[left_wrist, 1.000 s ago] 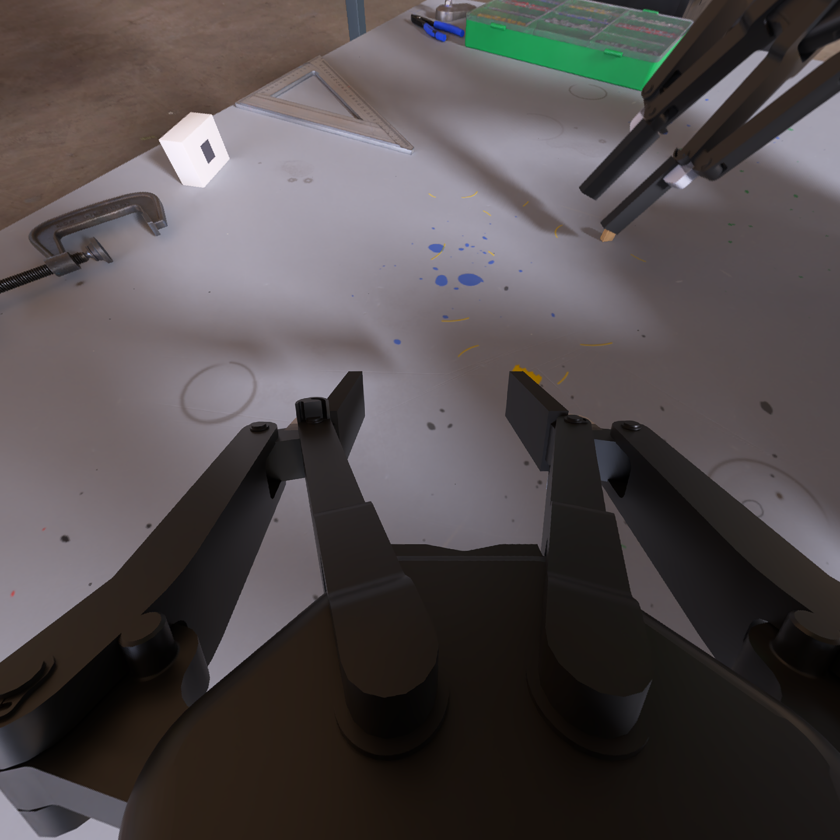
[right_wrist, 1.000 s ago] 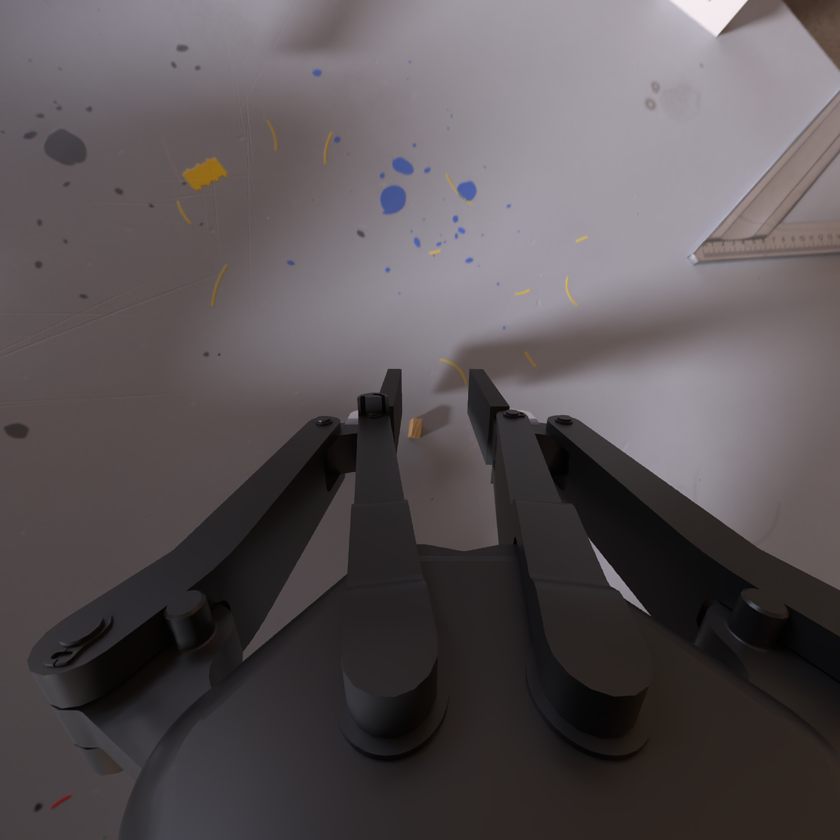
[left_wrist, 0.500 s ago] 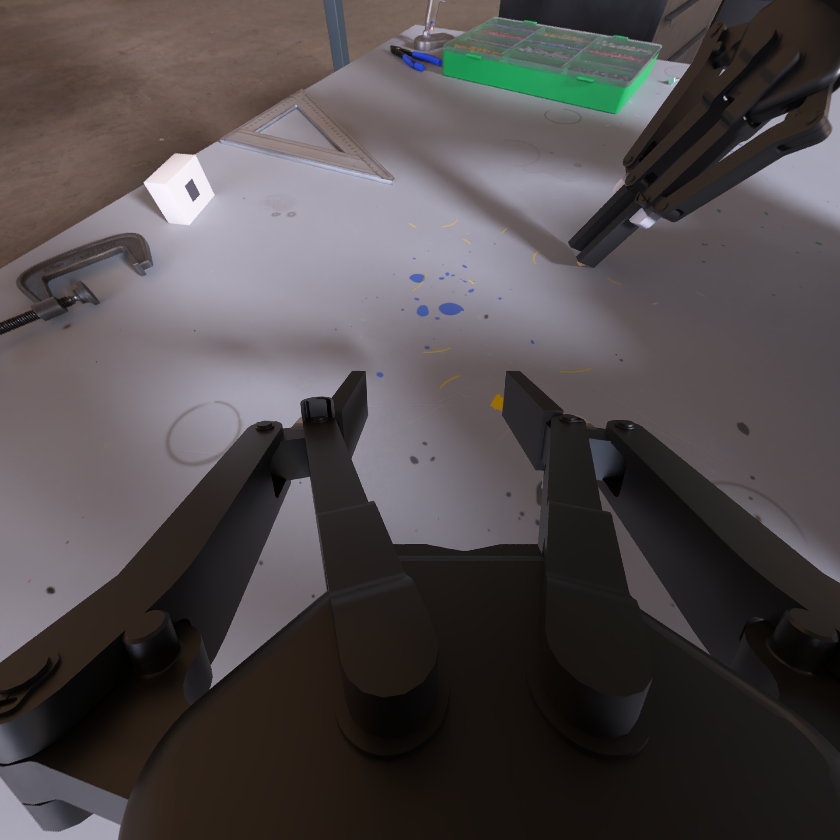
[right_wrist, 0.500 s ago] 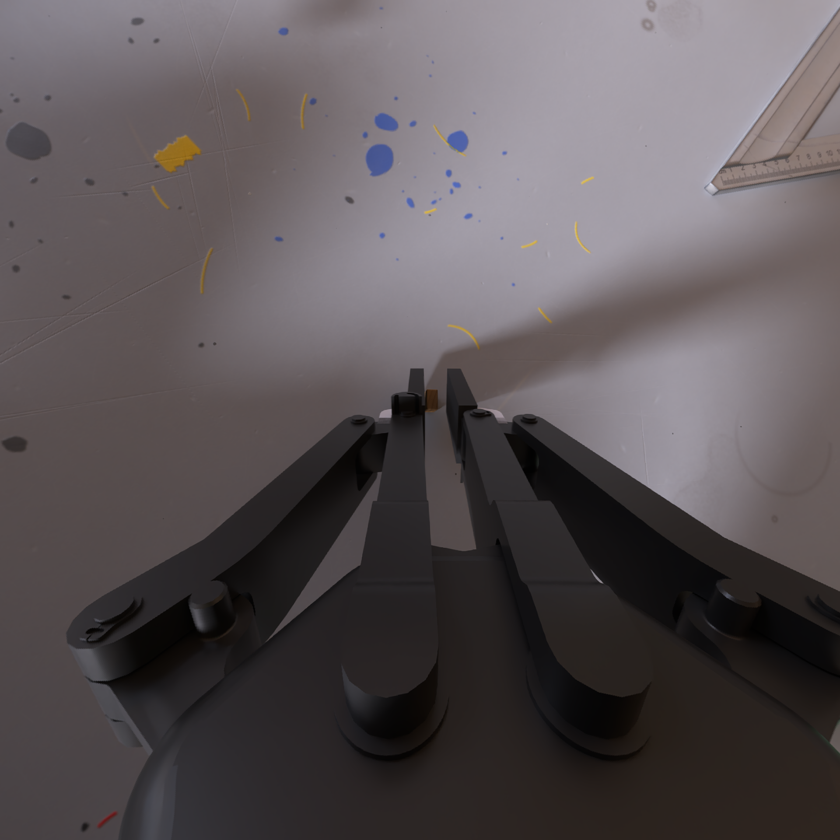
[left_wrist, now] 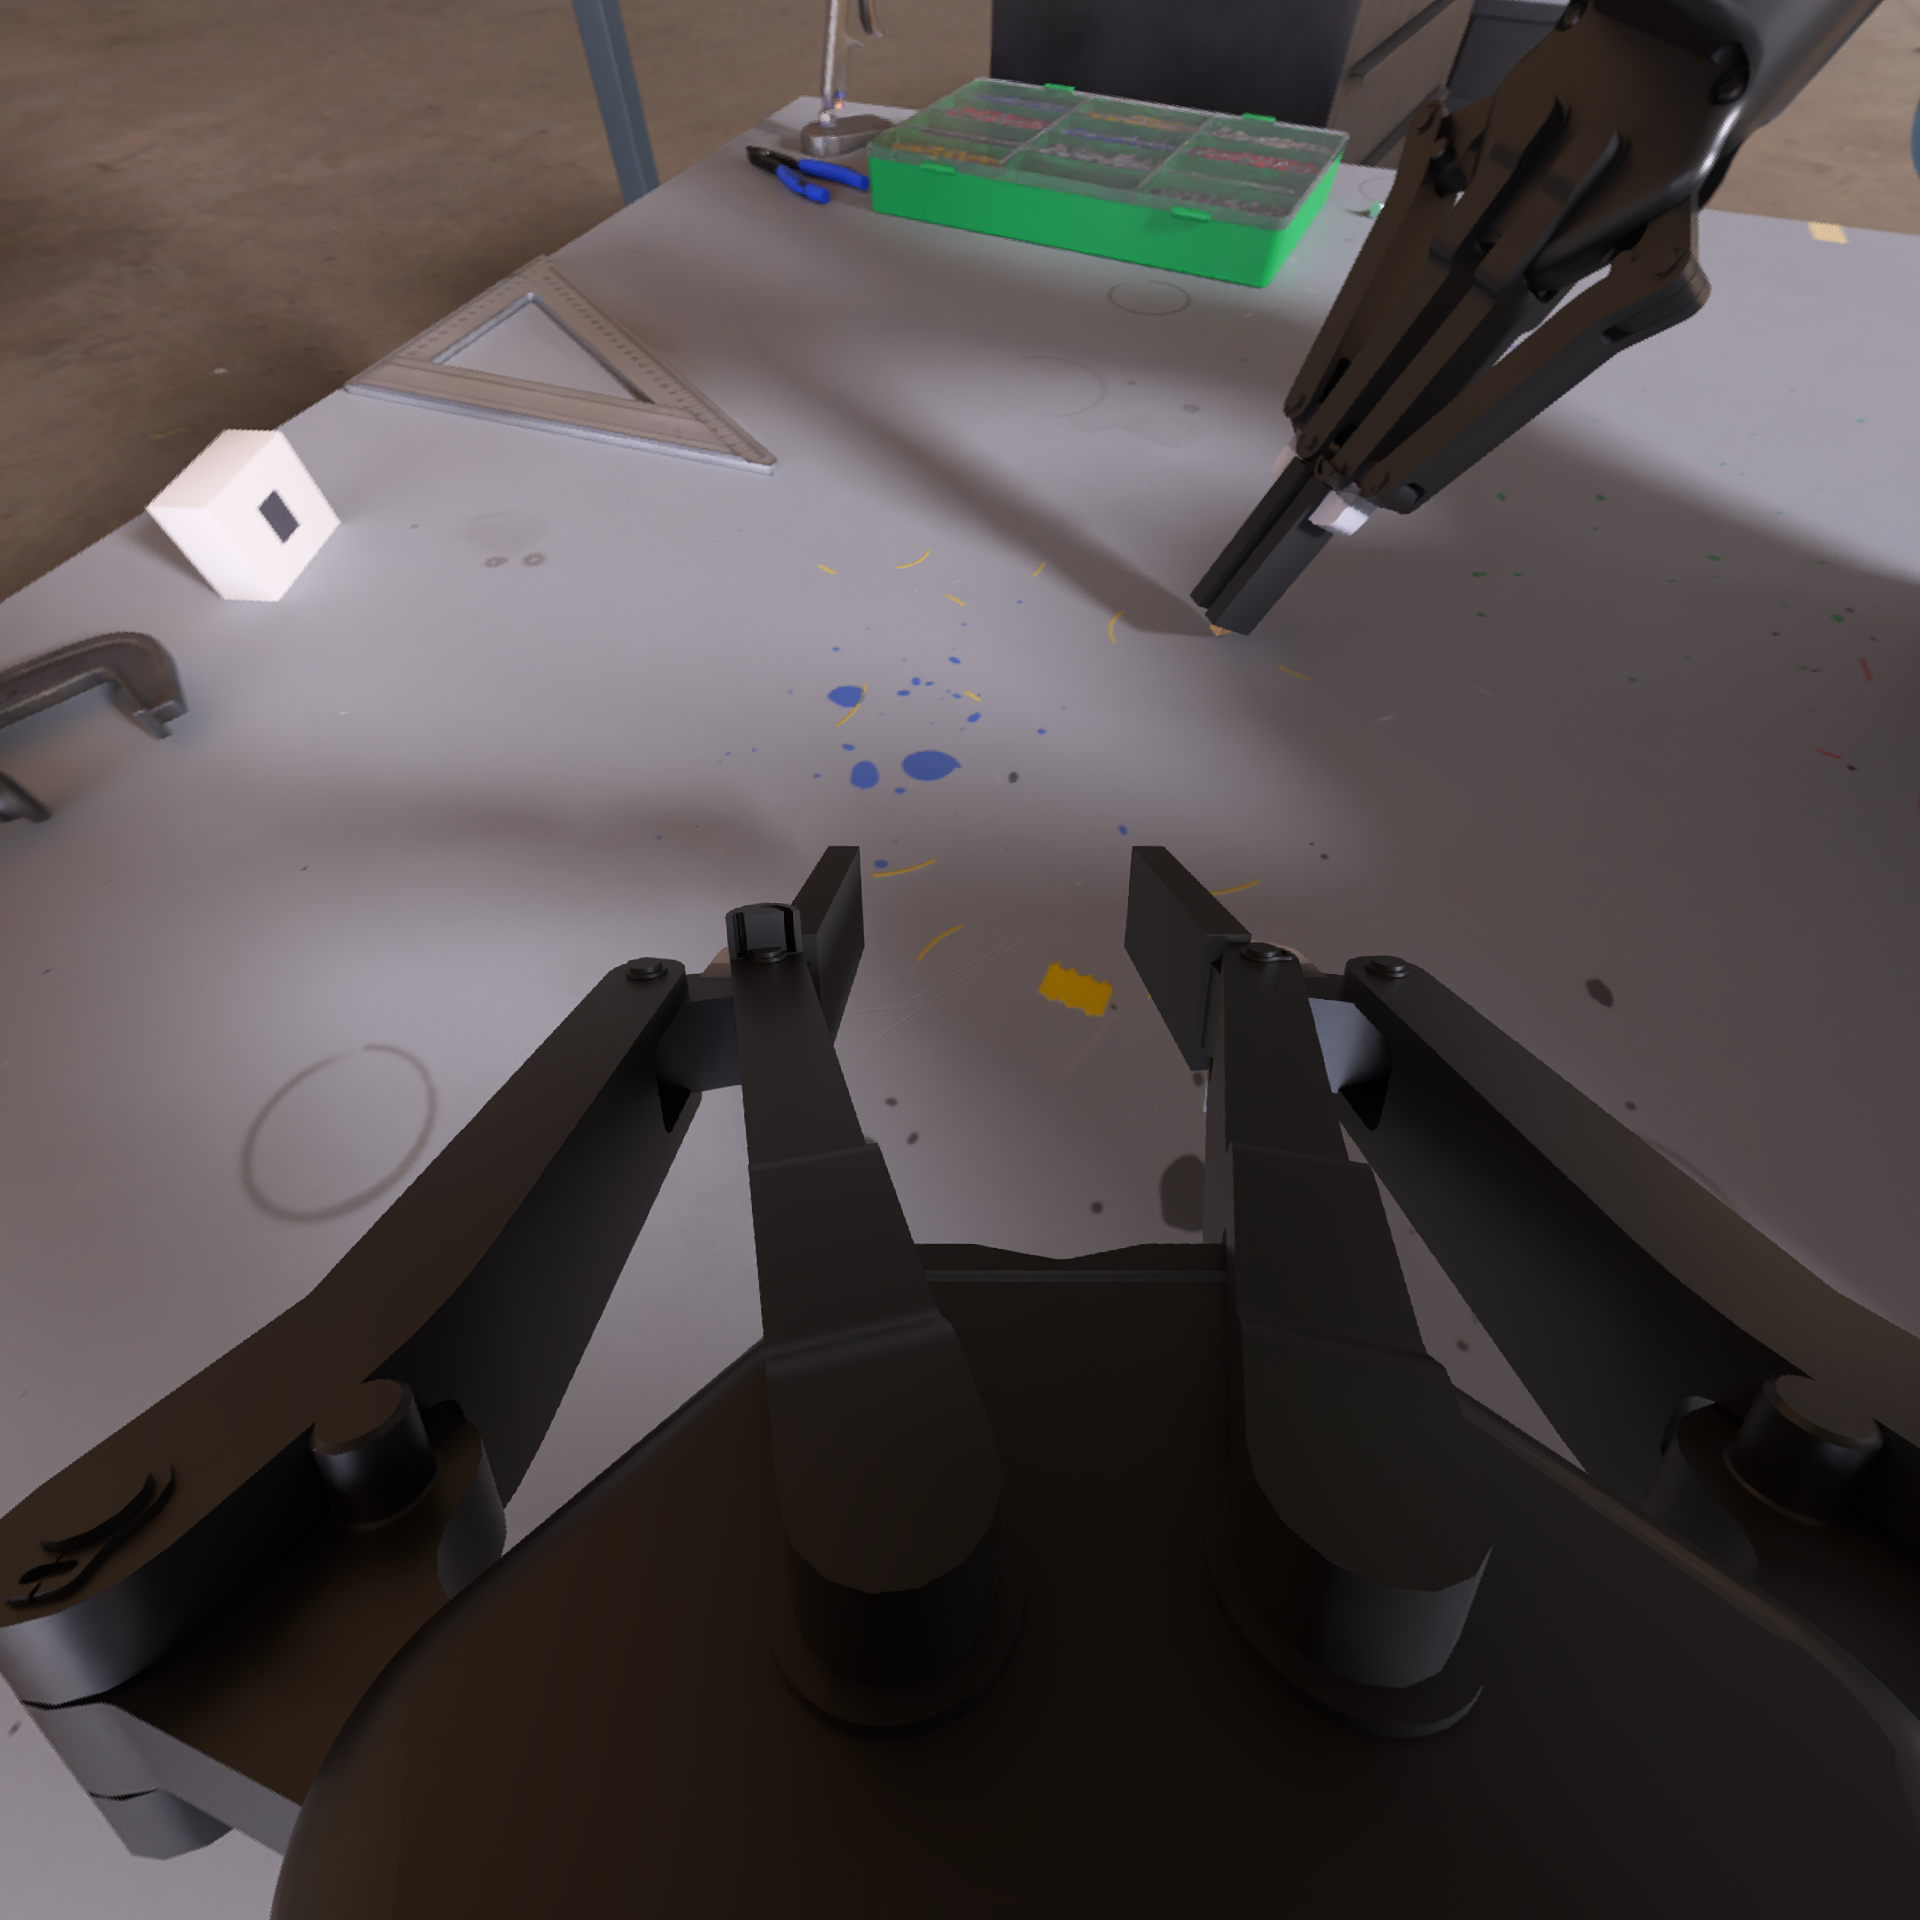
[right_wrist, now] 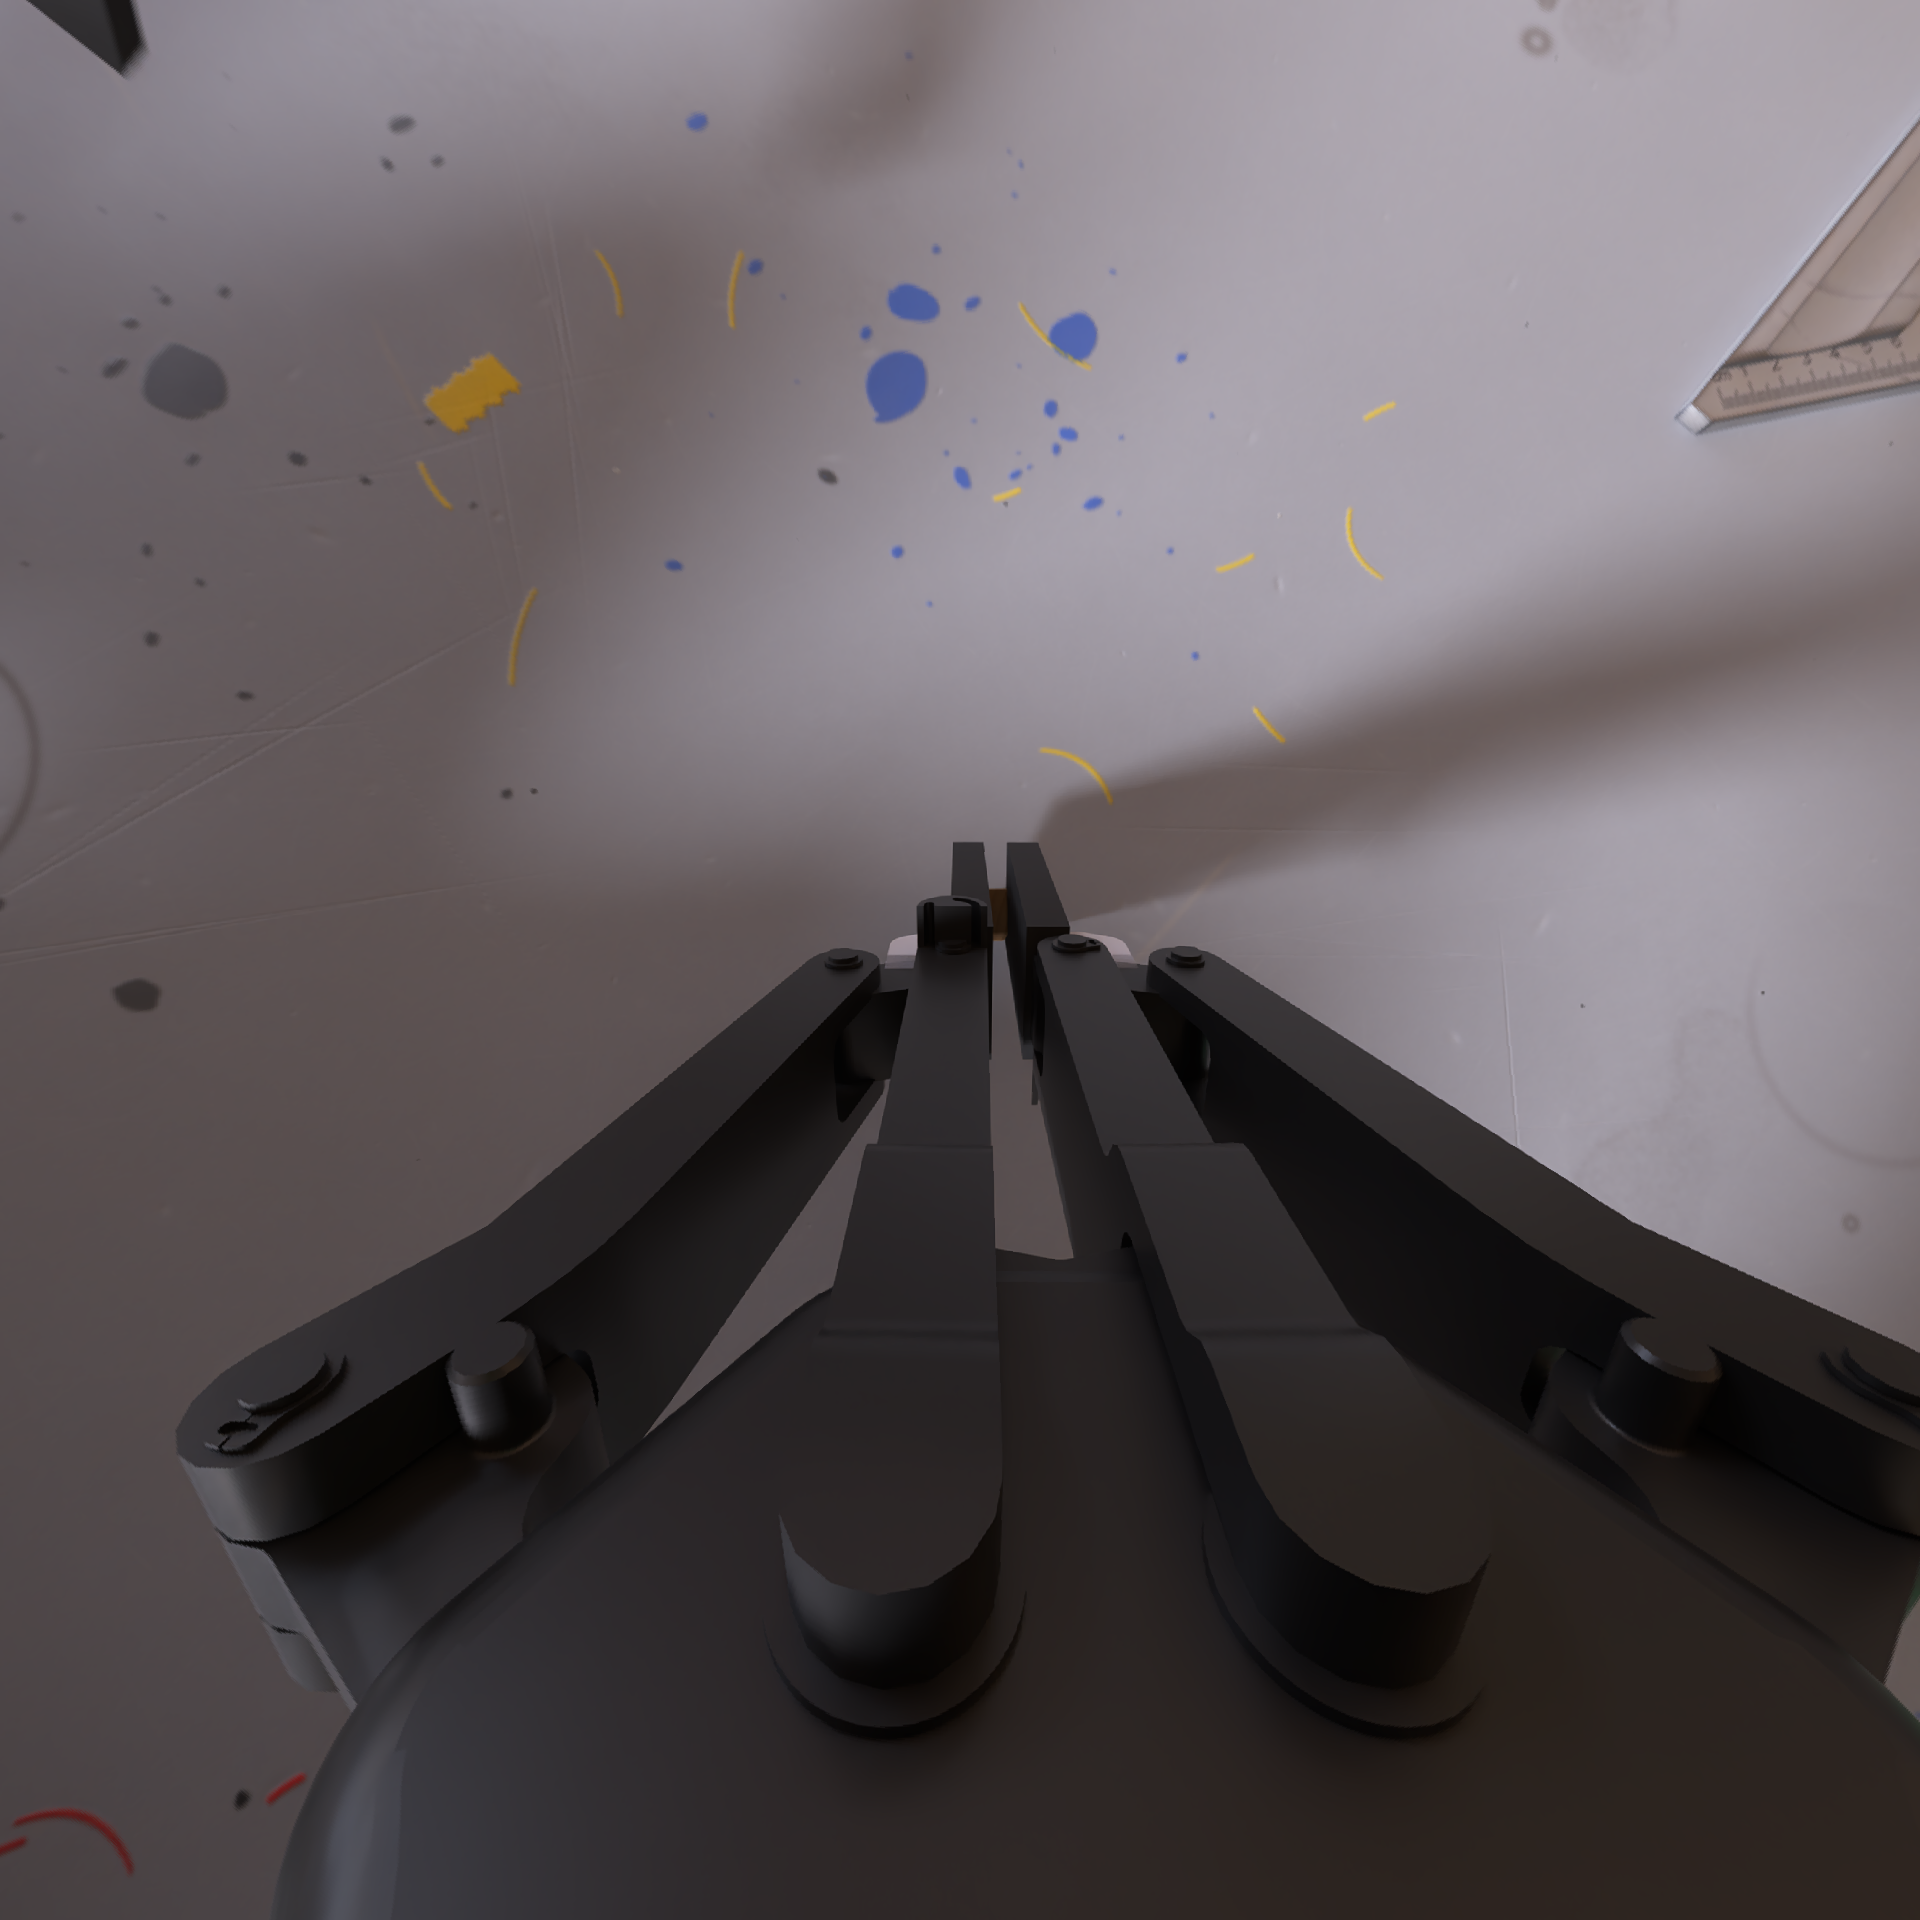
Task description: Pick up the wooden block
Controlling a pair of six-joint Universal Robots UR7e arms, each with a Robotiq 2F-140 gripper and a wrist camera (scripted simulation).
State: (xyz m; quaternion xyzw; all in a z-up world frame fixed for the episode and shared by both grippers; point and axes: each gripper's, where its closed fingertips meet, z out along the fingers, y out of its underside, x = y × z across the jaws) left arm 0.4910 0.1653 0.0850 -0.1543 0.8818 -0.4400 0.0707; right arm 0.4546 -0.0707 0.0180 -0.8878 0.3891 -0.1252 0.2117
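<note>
Wooden block (right_wrist: 998,902), tiny, sits pinched between the right gripper (right_wrist: 996,871) pads just beyond the blue paint splatter (right_wrist: 896,382), low on the table (right_wrist: 1455,935), presumably for lifting; left gripper (left_wrist: 992,904) hangs wide, empty.

Grey table (left_wrist: 623,935) flecked with blue, yellow and dark paint spots. White cube (left_wrist: 244,514) near the left edge, a dark square on one face. C-clamp (left_wrist: 88,681) just beside it, partly cut off. Metal triangle square (left_wrist: 561,379) lies flat. At the far end: green compartment box (left_wrist: 1107,171), blue-handled pliers (left_wrist: 810,175) beside it.
</note>
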